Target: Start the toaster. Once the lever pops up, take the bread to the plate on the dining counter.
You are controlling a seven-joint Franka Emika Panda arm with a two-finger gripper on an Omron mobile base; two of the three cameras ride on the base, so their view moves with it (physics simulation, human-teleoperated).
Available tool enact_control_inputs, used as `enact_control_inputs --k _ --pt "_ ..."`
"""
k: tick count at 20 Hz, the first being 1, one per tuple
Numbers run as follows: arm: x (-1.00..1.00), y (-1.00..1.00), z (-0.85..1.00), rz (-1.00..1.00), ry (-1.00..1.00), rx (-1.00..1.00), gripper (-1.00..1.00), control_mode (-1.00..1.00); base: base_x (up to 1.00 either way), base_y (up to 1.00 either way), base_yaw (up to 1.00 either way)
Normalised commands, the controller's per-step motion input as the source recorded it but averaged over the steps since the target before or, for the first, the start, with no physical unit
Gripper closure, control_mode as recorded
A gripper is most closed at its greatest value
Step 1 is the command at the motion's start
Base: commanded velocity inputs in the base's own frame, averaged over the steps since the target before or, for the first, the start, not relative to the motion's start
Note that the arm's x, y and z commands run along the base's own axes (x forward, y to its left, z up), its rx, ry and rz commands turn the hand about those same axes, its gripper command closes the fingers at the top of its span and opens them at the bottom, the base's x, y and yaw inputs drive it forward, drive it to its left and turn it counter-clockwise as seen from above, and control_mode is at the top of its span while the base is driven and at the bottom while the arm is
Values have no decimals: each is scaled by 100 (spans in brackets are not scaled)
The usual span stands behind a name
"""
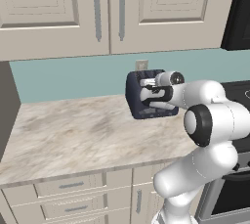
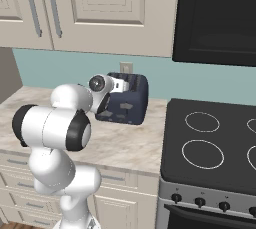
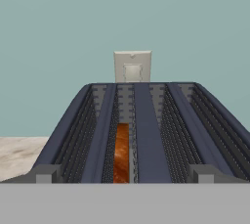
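Note:
The dark navy toaster [image 1: 133, 104] [image 2: 133, 104] stands at the back of the marbled worktop, against the teal wall. My gripper [image 1: 146, 89] [image 2: 120, 86] hovers at the toaster's top, open, with nothing between its fingers. From the hand view I look along the toaster [image 3: 149, 135] and its long slots. The brown bread [image 3: 122, 153] sits low inside the slot just left of the middle. The plate and the dining counter are out of view.
A wall outlet [image 3: 132, 66] [image 1: 141, 64] sits behind the toaster. A black stove top [image 2: 210, 143] adjoins the worktop [image 1: 73, 130] on the right, under a dark microwave [image 2: 220, 18]. Upper cabinets hang above; drawers run below the worktop edge.

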Motion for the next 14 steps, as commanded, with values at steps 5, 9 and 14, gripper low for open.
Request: enact_control_inputs --k 5,9,14 --pt "0 0 0 0 0 0 -100 -100 0 0 0" --pt "0 0 0 0 0 0 -100 -100 0 0 0" --pt "0 0 0 0 0 0 -100 -100 0 0 0"
